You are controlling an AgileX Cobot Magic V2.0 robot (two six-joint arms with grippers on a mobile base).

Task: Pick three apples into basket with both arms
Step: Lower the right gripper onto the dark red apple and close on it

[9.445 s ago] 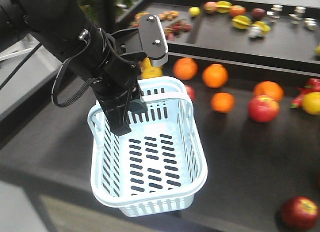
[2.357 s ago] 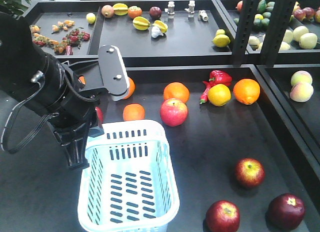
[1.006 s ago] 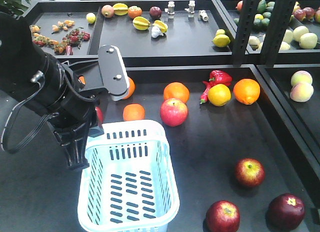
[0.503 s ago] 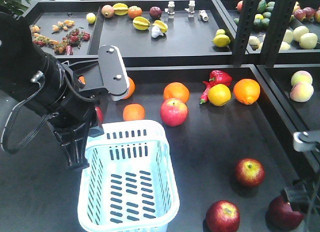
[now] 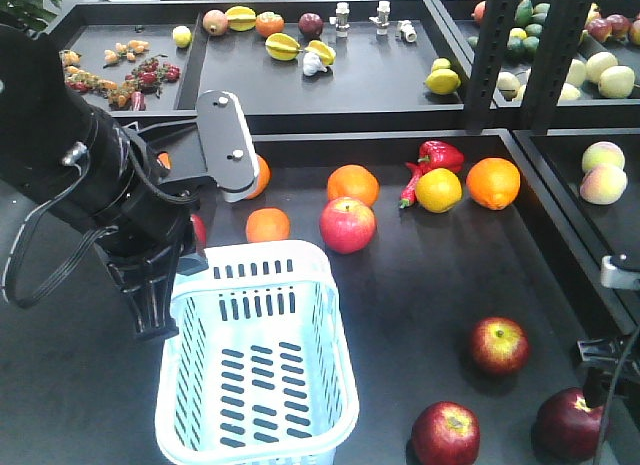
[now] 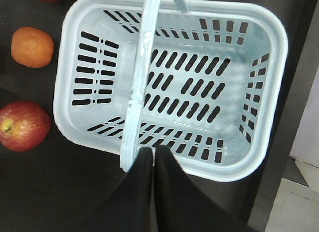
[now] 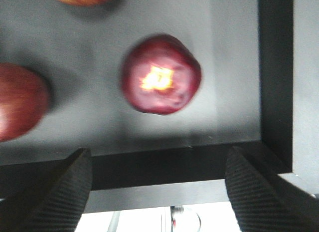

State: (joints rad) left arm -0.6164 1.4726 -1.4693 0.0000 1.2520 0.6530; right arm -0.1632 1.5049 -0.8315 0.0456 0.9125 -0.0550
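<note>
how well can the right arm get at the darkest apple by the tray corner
Probably yes: the right gripper is open, the dark apple sits ahead between its fingers, nothing between. The tray wall is close beside it.

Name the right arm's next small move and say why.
Probably ease the open right gripper forward and down over the darkest apple. The apple lies ungrasped ahead of the fingers, not yet between them, and the basket is empty.
</note>
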